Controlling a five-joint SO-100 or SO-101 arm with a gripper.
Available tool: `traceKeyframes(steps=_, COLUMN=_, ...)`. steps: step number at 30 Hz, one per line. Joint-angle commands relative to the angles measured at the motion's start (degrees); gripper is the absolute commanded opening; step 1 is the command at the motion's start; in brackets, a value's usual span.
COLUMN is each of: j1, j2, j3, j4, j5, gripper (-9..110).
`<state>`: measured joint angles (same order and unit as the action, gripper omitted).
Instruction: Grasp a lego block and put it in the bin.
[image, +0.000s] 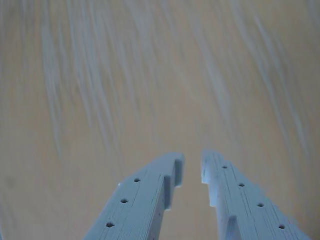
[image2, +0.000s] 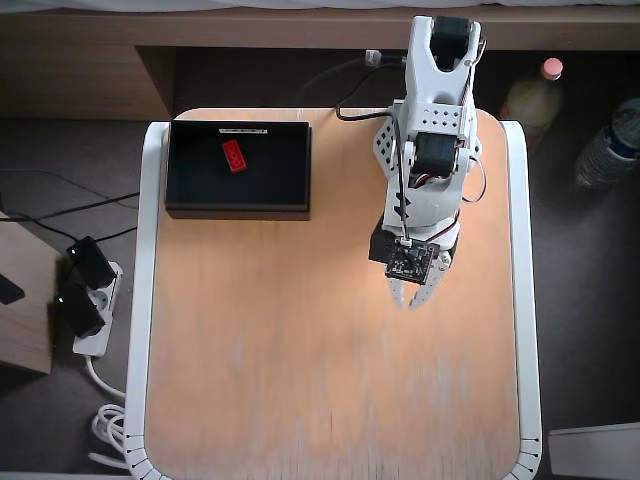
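Note:
A small red lego block (image2: 234, 156) lies inside the black bin (image2: 290, 160), which stands at the table's far left corner in the overhead view. My gripper (image2: 414, 302) hangs over the bare wood right of centre, well apart from the bin. In the wrist view the gripper (image: 192, 167) points at blurred wood grain. Its two pale fingers are drawn almost together, with only a narrow slit at the tips and nothing between them. Neither the block nor the bin shows in the wrist view.
The wooden table (image2: 300, 380) has a white rim (image2: 148, 300). Off the table lie a power strip with plugs (image2: 85, 300) on the left and bottles (image2: 612, 145) on the right. The arm's base (image2: 440, 60) stands at the far edge.

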<state>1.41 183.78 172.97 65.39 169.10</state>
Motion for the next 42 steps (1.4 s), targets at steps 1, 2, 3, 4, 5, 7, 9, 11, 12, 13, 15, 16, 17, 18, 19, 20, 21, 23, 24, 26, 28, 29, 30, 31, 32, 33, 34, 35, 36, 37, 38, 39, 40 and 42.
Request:
traceKeyframes(steps=1, j1=-2.0, j2=5.1, j3=8.8, j4=8.4, j5=-0.7, gripper=0)
traceKeyframes(steps=2, j1=-2.3, j2=5.1, j3=8.8, j4=10.3, j5=-1.1, gripper=0)
traceKeyframes(steps=3, j1=-2.5, j2=5.1, j3=8.8, j4=10.8, j5=-2.5, gripper=0)
traceKeyframes(steps=4, j1=-2.5, j2=5.1, j3=8.8, j4=10.8, j5=-5.2, gripper=0)
traceKeyframes(steps=5, j1=-2.6, j2=5.1, j3=8.8, j4=10.8, j5=-5.9, gripper=0)
traceKeyframes(steps=7, j1=-2.8, j2=5.1, j3=8.8, j4=10.8, j5=-6.9, gripper=0)
traceKeyframes(steps=9, j1=-3.1, j2=5.1, j3=8.8, j4=10.8, j5=-6.9, gripper=1)
traceKeyframes(steps=11, j1=-3.2, j2=5.1, j3=8.8, j4=10.8, j5=-6.5, gripper=1)
traceKeyframes(steps=12, j1=-3.2, j2=5.1, j3=8.8, j4=10.8, j5=-6.5, gripper=1)
traceKeyframes(steps=13, j1=-3.2, j2=5.1, j3=8.8, j4=10.8, j5=-6.5, gripper=1)
traceKeyframes(steps=15, j1=-3.3, j2=5.1, j3=8.8, j4=10.8, j5=-6.5, gripper=1)
traceKeyframes(steps=16, j1=-3.3, j2=5.1, j3=8.8, j4=10.8, j5=-6.6, gripper=1)
traceKeyframes(steps=17, j1=-3.3, j2=5.1, j3=8.8, j4=10.8, j5=-6.9, gripper=1)
traceKeyframes(steps=18, j1=-3.3, j2=5.1, j3=8.8, j4=10.8, j5=-6.9, gripper=1)
traceKeyframes(steps=19, j1=-3.3, j2=5.1, j3=8.8, j4=10.8, j5=-6.9, gripper=1)
traceKeyframes(steps=20, j1=-3.3, j2=5.1, j3=8.8, j4=10.8, j5=-6.9, gripper=1)
traceKeyframes(steps=21, j1=-3.3, j2=5.1, j3=8.8, j4=10.8, j5=-6.9, gripper=1)
traceKeyframes(steps=23, j1=-3.3, j2=5.1, j3=8.8, j4=10.8, j5=-6.9, gripper=1)
traceKeyframes(steps=24, j1=-3.3, j2=5.1, j3=8.8, j4=10.8, j5=-6.9, gripper=1)
traceKeyframes(steps=26, j1=-3.3, j2=5.1, j3=8.8, j4=10.8, j5=-6.9, gripper=1)
traceKeyframes(steps=28, j1=-3.3, j2=5.1, j3=8.8, j4=10.8, j5=-6.9, gripper=1)
traceKeyframes(steps=29, j1=-3.3, j2=5.1, j3=8.8, j4=10.8, j5=-6.9, gripper=1)
traceKeyframes(steps=30, j1=-3.3, j2=5.1, j3=8.8, j4=10.8, j5=-6.9, gripper=1)
traceKeyframes(steps=31, j1=-3.3, j2=5.1, j3=8.8, j4=10.8, j5=-6.9, gripper=1)
traceKeyframes(steps=32, j1=-3.3, j2=5.1, j3=8.8, j4=10.8, j5=-6.9, gripper=1)
traceKeyframes(steps=33, j1=-3.3, j2=5.1, j3=8.8, j4=10.8, j5=-6.9, gripper=1)
traceKeyframes(steps=34, j1=-3.3, j2=5.1, j3=8.8, j4=10.8, j5=-6.9, gripper=1)
traceKeyframes(steps=35, j1=-3.3, j2=5.1, j3=8.8, j4=10.8, j5=-6.9, gripper=1)
traceKeyframes(steps=36, j1=-3.3, j2=5.1, j3=8.8, j4=10.8, j5=-6.9, gripper=1)
traceKeyframes(steps=37, j1=-3.3, j2=5.1, j3=8.8, j4=10.8, j5=-6.9, gripper=1)
traceKeyframes(steps=38, j1=-3.3, j2=5.1, j3=8.8, j4=10.8, j5=-6.9, gripper=1)
traceKeyframes(steps=39, j1=-3.3, j2=5.1, j3=8.8, j4=10.8, j5=-6.9, gripper=1)
traceKeyframes(steps=40, j1=-3.3, j2=5.1, j3=8.8, j4=10.8, j5=-6.9, gripper=1)
traceKeyframes(steps=42, j1=-3.3, j2=5.1, j3=8.8, j4=10.8, j5=-6.9, gripper=1)
